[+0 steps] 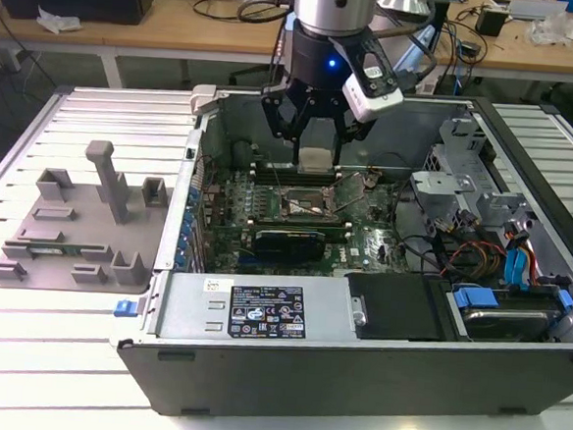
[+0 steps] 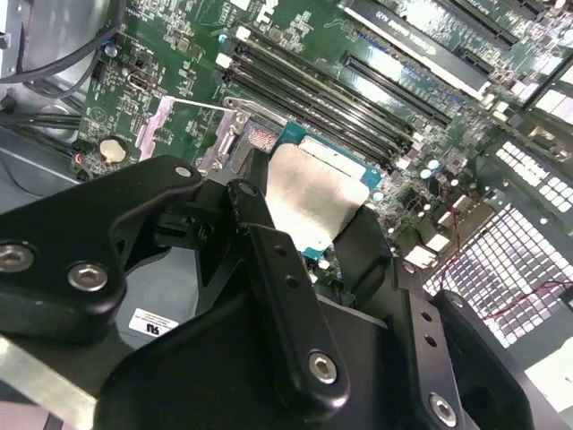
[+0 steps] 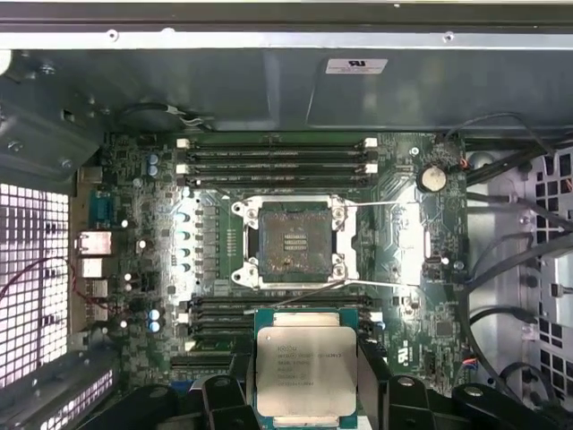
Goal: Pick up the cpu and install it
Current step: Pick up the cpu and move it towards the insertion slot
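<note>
One gripper (image 1: 313, 156) hangs over one open computer case (image 1: 354, 377) on the table (image 1: 60, 357). Its two fingers (image 2: 273, 269) are clamped on the one cpu (image 3: 306, 372), one finger on each side. The cpu is up in the air, shiny top showing, above the green board (image 3: 430, 296). Near it sits one square socket (image 3: 293, 242), open. One gray tray (image 1: 69, 229) lies on the table beside the case.
</note>
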{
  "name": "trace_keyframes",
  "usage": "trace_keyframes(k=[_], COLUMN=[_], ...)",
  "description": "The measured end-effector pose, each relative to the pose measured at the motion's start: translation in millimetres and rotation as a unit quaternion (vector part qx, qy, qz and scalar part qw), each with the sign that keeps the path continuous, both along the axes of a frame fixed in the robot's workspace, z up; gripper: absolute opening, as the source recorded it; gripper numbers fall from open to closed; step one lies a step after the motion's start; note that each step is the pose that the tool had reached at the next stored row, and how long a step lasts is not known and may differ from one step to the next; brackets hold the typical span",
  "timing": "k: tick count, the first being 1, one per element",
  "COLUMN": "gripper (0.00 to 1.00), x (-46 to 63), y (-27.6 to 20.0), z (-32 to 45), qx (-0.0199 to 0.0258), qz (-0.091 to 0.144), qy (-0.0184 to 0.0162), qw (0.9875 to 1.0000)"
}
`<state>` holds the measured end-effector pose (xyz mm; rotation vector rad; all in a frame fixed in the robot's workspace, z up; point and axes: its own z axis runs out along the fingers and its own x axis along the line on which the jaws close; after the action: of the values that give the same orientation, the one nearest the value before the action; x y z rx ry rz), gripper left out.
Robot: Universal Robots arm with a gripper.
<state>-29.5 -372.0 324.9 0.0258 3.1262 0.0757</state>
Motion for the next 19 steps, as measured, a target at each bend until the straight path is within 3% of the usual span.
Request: trace_keyframes(k=[9, 13, 19], gripper=[0.54, 0.54, 0.54], x=[0.0, 0.0, 0.0], y=[13.5, 16.6, 27.0], z=[-9.9, -12.9, -19.4], qx=[0.0008, 0.0009, 0.0018], qz=[0.0, 0.0, 0.0], qy=[0.0, 0.0, 0.0], qw=[1.0, 1.0, 1.0])
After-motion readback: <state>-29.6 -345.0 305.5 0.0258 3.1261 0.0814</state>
